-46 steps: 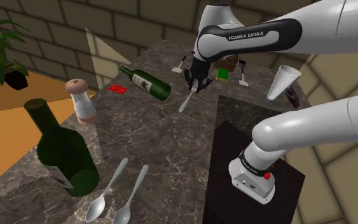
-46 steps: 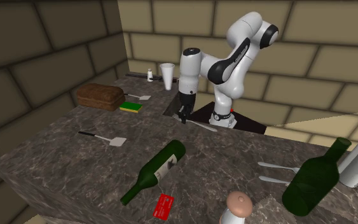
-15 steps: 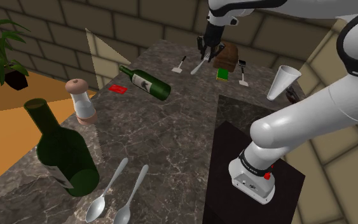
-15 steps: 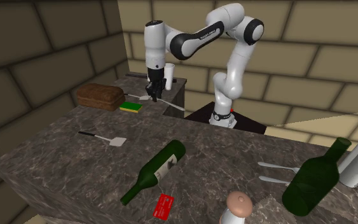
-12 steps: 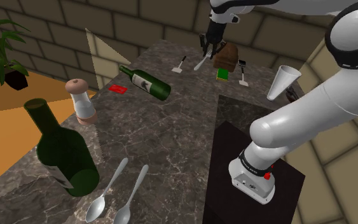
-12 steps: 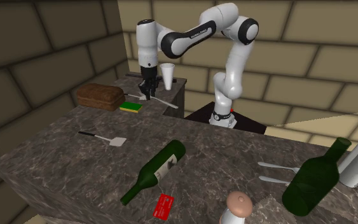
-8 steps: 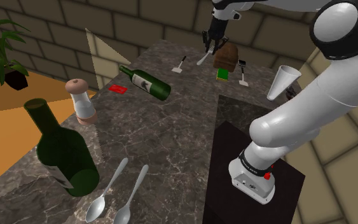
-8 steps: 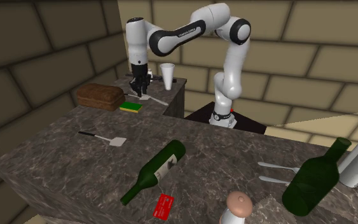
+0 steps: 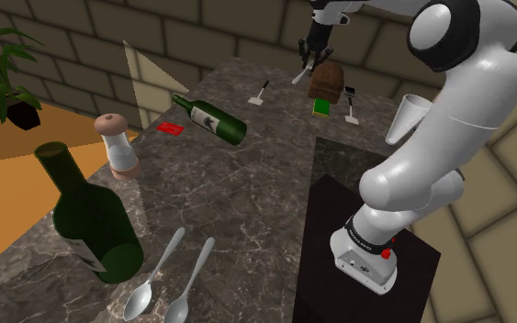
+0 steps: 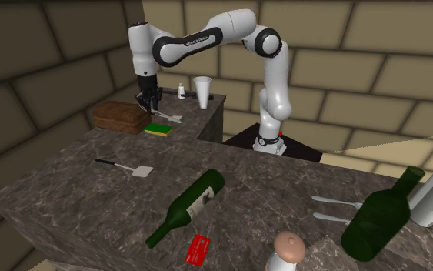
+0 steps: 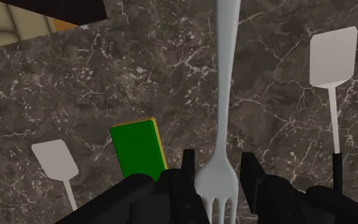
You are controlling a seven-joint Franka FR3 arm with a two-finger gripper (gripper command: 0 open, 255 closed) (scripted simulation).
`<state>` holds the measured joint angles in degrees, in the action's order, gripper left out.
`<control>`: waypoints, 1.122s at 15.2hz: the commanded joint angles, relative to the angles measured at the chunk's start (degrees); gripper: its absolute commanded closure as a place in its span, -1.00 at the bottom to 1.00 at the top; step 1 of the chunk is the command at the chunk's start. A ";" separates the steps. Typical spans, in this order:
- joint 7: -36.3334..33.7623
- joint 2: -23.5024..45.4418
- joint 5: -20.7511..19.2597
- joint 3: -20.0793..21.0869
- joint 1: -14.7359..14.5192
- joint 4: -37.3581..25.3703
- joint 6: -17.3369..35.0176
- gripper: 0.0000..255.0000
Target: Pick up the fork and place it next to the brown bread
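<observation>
The dark marble counter spreads wide under me, and my white arm stretches across to its far corner. The brown bread sits there. In the second exterior view it lies at about eight o'clock from my gripper, close below. The green sponge lies flat on the stone at about five o'clock from me in that same view. One white spatula lies just beside it and another spatula lies beyond the fork. The fork is off the counter. My jaws pinch it just above the tines, and the handle runs out ahead of me over the stone.

That long free handle is my worry. I judge it could pivot in so narrow a pinch, or clip the loaf on the way down. If I let go too high, the fork may bounce onto the sponge or a spatula and not settle beside the bread.
</observation>
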<state>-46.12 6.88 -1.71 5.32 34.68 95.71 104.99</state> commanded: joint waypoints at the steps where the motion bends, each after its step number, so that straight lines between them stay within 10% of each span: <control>1: 1.42 4.50 -0.25 -0.63 0.70 -6.29 -1.76 1.00; 9: 6.78 28.21 -0.68 -2.49 3.34 -42.19 -13.86 1.00; 17: 6.62 25.86 -0.62 -2.45 3.60 -32.09 -6.12 1.00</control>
<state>-39.50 33.11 -2.35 2.87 38.22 62.07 97.67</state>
